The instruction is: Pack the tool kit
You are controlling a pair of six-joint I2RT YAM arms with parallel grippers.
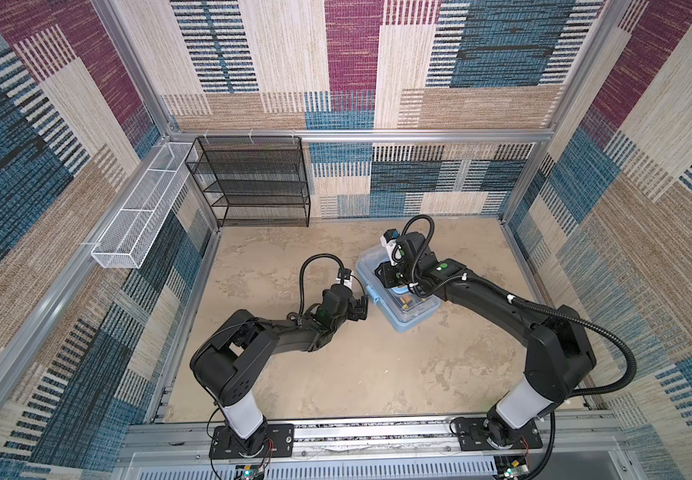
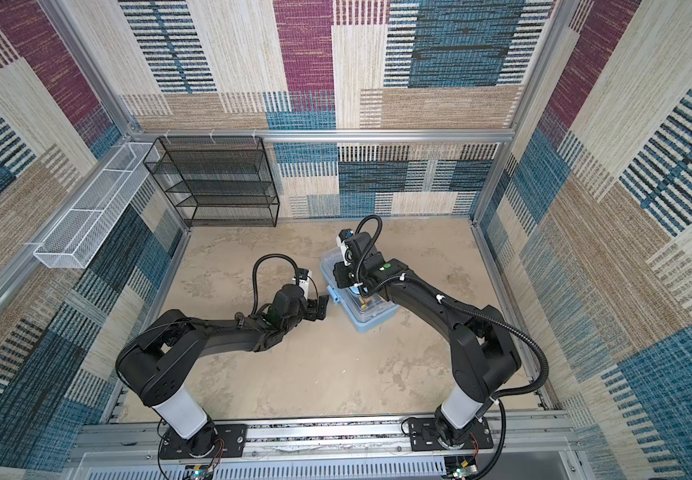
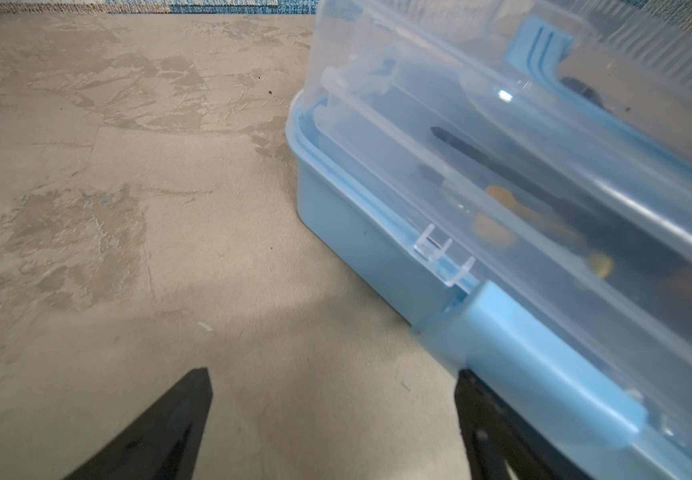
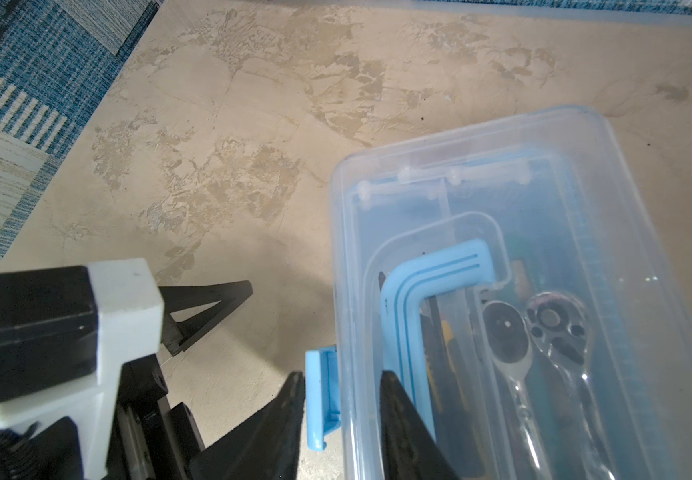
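The tool kit (image 1: 412, 318) sits closed on the desk (image 1: 377, 374), with 2 ratchets (image 4: 506, 332) inside. The right hand (image 4: 342, 372) is narrow, part open and empty above the lid's edge. The left hand (image 1: 363, 309) stands wide and empty, just beside. Risk: 1 jaw could slip off the latch, and the unbraced tool kit could skid.

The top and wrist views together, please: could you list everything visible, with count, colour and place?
tool box: one, light blue, clear lid down, table right of centre
handle: one, blue, flat on the lid
latch: one, blue, box side nearest the left gripper
ratchets: two, silvery, inside the box
other tools: several, dark and yellow, inside, unclear
shelf rack: one, black mesh, back left
basket: one, white mesh, left wall
table: one, beige, underneath
left gripper: one, black, open, beside the latch
right gripper: one, black, part open, above the lid
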